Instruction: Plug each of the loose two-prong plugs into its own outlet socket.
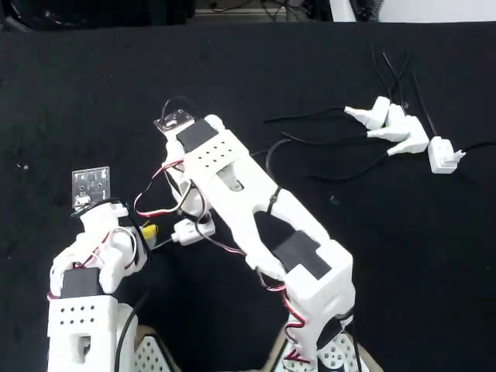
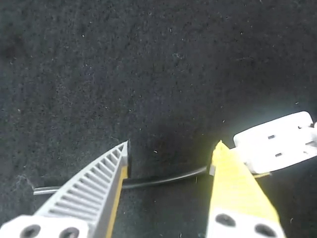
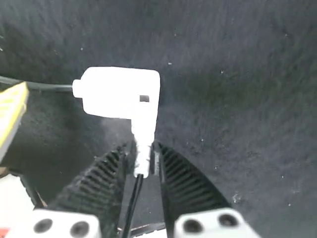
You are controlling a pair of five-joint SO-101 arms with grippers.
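Plug (image 3: 143,130) and outlet socket (image 3: 119,91) are meeting on the black table cloth (image 3: 237,74) in the right wrist view. There the right gripper (image 3: 142,154) is clamping its two black ribbed fingers (image 3: 99,188) on the plug's narrow neck, with a black lead trailing back between them; whether the prongs are fully seated cannot be told. The left wrist view is supplying the other side: the left gripper (image 2: 171,148) is holding its grey ribbed finger (image 2: 91,191) and yellow finger (image 2: 233,191) well apart, astride the socket's black cable (image 2: 158,179), while the outlet socket (image 2: 275,144) is lying just beyond the yellow tip with two slots facing the camera. The high view is placing the outlet socket (image 1: 188,231) toward the arms' side of the table, between the two arms, with the left gripper (image 1: 147,231) just beside it. The right arm (image 1: 232,178) is arching over the spot and covering part of it. Well apart, toward the far right, spare white plugs and sockets (image 1: 399,132) are lying bunched together, their black cables (image 1: 310,118) spreading leftward, toward the far edge and to the right.
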